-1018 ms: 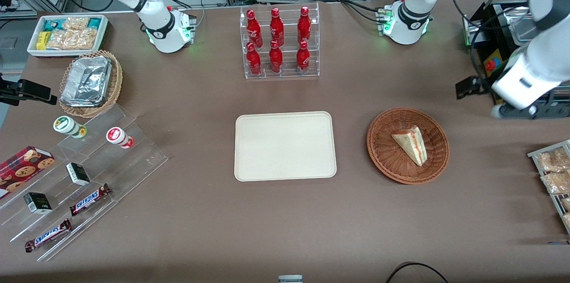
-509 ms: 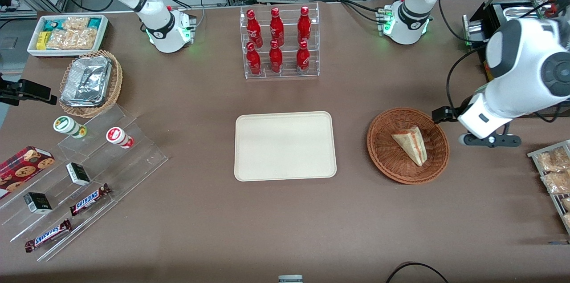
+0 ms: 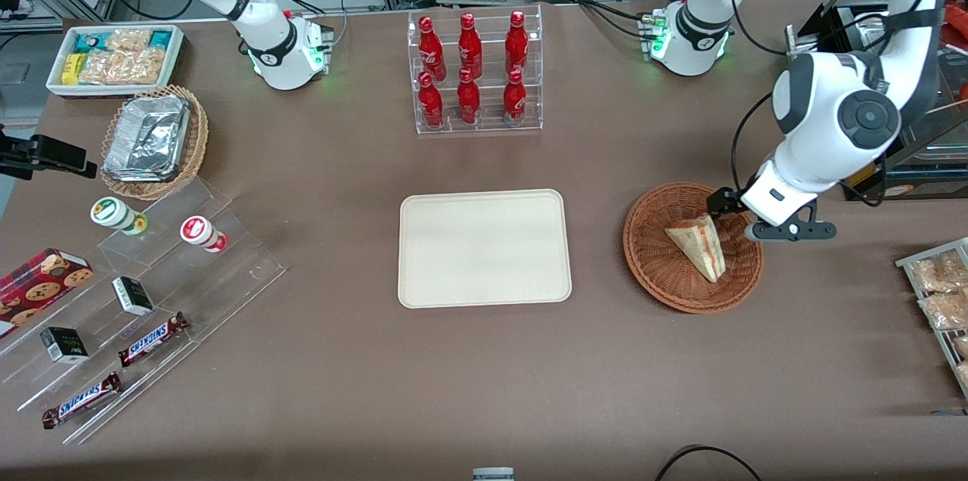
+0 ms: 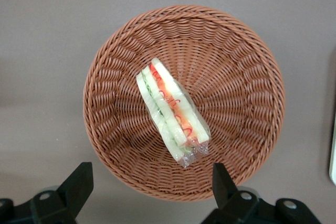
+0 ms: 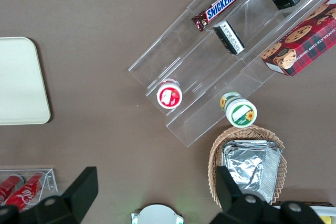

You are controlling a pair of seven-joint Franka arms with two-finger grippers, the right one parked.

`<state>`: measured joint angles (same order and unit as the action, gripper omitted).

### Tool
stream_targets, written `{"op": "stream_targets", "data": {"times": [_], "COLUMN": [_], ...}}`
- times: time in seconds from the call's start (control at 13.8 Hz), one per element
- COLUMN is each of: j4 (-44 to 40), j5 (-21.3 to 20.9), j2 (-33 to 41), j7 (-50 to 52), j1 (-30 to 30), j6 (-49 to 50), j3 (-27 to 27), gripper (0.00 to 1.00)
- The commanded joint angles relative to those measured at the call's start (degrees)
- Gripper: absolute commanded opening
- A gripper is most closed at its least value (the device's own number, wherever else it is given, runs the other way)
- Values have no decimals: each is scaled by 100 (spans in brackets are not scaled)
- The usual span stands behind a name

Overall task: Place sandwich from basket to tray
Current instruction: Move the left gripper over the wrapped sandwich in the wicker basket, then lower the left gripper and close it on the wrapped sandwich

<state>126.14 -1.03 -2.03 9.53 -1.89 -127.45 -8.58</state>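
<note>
Wicker basket cradles the sandwich; my jaws hang apart above its rim, tray bare beside.

One sandwich is seen in one brown basket. One flat tray is seen in the middle of the frame. Six red bottles are counted in the clear rack at the top middle. Two Snickers bars and two round cups are seen at the lower left. One gripper is seen above the basket's rim; more snack packs may be cut off at the right edge.
</note>
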Motion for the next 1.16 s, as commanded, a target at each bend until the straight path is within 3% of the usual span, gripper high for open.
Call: {"op": "stream_targets", "data": {"times": [0.0, 0.36, 1.09], "j4": [280, 280, 271], "j5": [33, 33, 33], "j2": [221, -306, -1027], "j7": [1073, 3509, 3996], "j1": [39, 312, 286], "j6": [-254, -868, -1361], "j3": [14, 5, 14], "gripper": [100, 100, 100]}}
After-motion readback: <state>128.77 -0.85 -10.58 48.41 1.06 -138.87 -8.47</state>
